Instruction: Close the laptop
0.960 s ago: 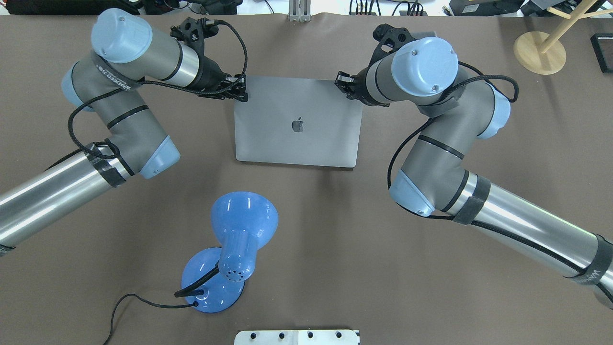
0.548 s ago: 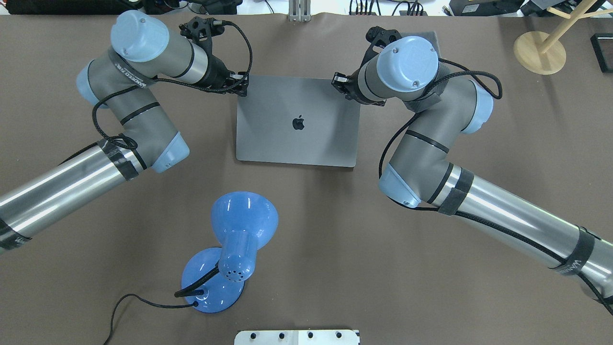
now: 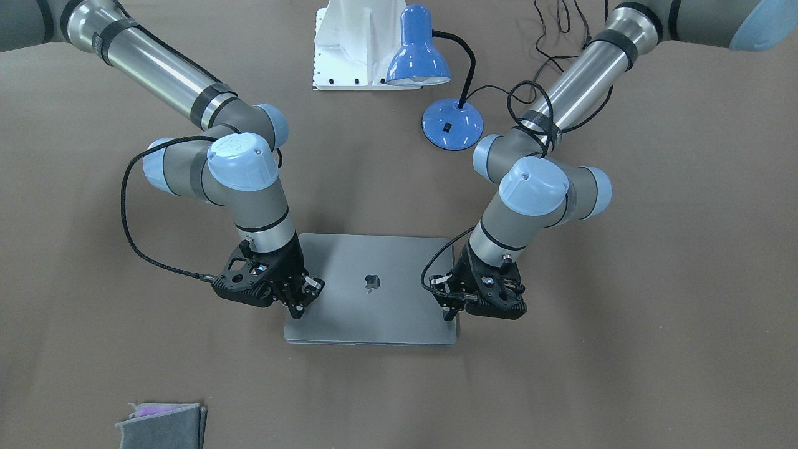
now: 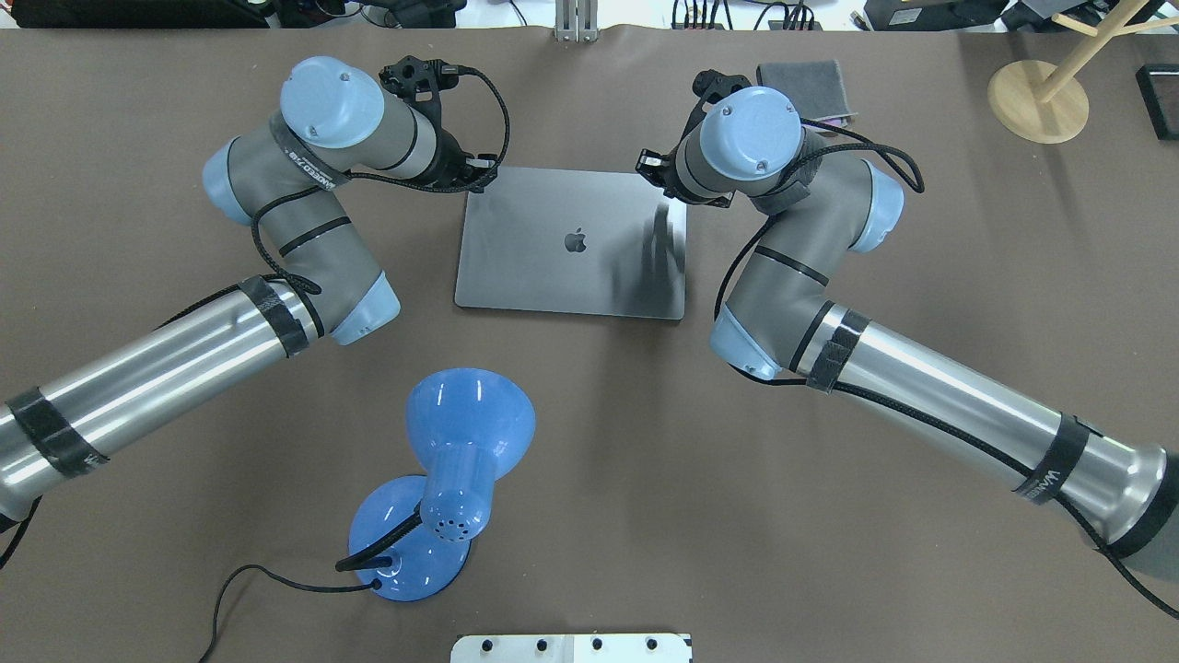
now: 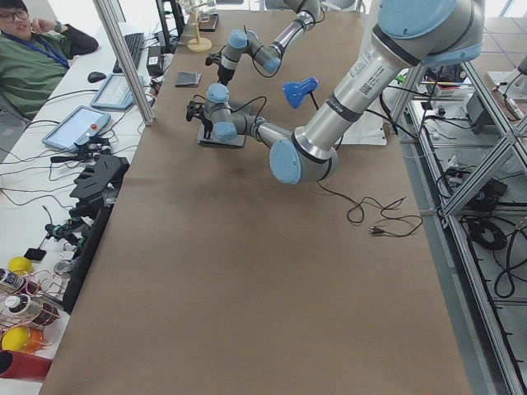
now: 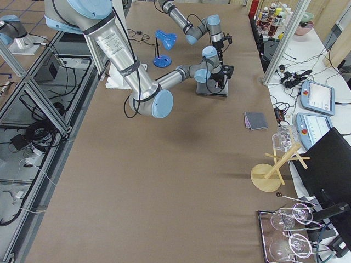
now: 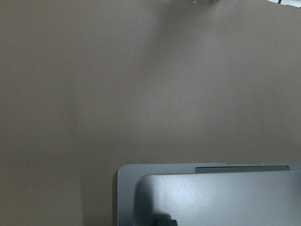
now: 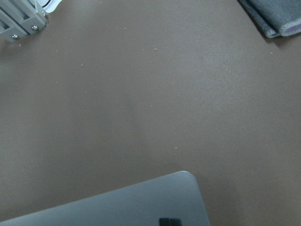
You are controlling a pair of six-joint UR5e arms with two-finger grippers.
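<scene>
The space-grey laptop [image 4: 571, 267] lies mid-table with its lid, apple logo up, lowered almost flat onto its base; it also shows in the front view [image 3: 374, 318]. My left gripper [image 4: 480, 178] is shut and rests on the lid's far left corner, on the right in the front view [image 3: 450, 307]. My right gripper [image 4: 654, 169] is shut and rests on the far right corner, on the left in the front view [image 3: 300, 300]. The left wrist view shows the lid corner [image 7: 211, 197] a little above the base. The right wrist view shows the other corner [image 8: 117, 207].
A blue desk lamp [image 4: 461, 460] with its cord stands nearer the robot than the laptop. A folded grey cloth [image 4: 801, 78] lies past the right gripper. A wooden stand [image 4: 1036, 101] is at the far right. A white block [image 4: 571, 647] sits at the near edge.
Both grippers have moved further out over the table and down, each staying at its corner of the lid. The lid has dropped lower toward the base. The cloth has come into view.
</scene>
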